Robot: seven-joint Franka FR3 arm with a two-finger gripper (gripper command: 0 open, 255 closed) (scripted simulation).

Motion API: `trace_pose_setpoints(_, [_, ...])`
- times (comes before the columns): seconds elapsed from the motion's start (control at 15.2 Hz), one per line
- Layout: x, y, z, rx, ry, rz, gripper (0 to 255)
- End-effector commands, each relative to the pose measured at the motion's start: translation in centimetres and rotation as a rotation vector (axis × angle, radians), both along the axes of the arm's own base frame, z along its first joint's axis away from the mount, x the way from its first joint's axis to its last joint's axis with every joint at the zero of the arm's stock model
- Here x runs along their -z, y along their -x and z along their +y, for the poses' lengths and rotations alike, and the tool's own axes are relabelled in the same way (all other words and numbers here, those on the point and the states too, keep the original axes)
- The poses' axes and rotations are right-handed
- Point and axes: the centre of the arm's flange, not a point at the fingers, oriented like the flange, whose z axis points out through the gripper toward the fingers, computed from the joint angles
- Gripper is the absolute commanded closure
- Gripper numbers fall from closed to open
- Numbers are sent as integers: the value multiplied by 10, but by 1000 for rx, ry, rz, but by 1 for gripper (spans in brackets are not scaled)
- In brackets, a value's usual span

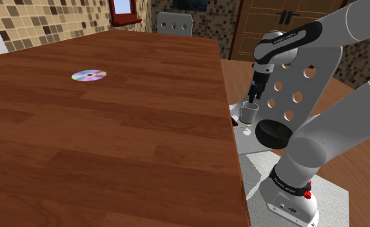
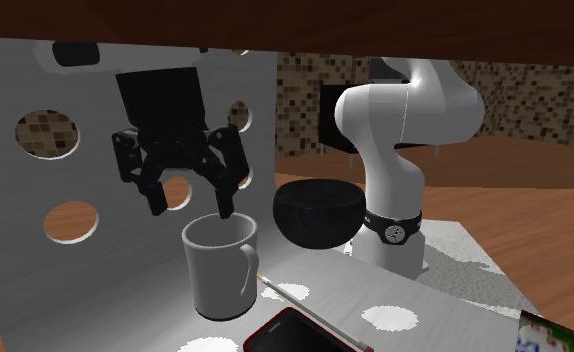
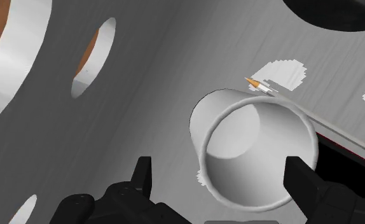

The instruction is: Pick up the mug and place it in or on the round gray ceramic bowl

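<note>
Open claw poised over the white mug

The broad brown wooden bench (image 1: 113,148) lies beside the black two-finger claw (image 2: 192,208), and a grey panel with round holes (image 2: 95,290) stands close behind it. A round dark bowl (image 2: 318,212) sits near the claw. The plain white handled mug (image 2: 220,268) stands upright just beneath its spread, empty fingers. A thin pencil (image 3: 315,118) lies just beyond the mug.

No writing can be read anywhere; the faint white marks on the arm's dark band (image 1: 288,186), lower right of the shoulder view, are too small to make out
</note>
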Motion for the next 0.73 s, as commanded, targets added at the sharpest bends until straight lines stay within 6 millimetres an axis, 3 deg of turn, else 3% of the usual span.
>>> trace_pose_setpoints(0.0, [13,3,-5,7,1,4,0])
trace_pose_setpoints(0.33, [37,5,-3,7,1,4,0])
trace_pose_setpoints(0.66, [37,5,-3,7,1,4,0])
